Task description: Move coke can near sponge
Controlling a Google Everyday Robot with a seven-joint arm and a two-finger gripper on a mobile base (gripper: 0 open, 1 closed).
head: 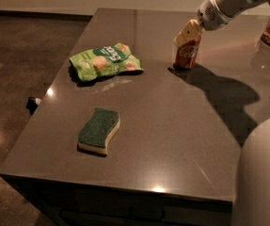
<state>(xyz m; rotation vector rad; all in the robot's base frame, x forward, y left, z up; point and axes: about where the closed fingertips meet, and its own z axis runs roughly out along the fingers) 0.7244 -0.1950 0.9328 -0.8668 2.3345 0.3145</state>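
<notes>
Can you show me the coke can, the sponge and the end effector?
coke can (187, 56): camera view, its red side.
sponge (98, 128): camera view, its green top.
end effector (188, 34): camera view, its tan end at the can's top.

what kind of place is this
Probably an office break area or test kitchen, though little of the room shows: a grey counter carries a green snack bag, a coke can and a sponge, above a polished concrete floor. The gripper is at the top of the can.

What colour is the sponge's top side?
The sponge is dark green on top, pale yellow below; camera view. The tool is at the coke can.
</notes>
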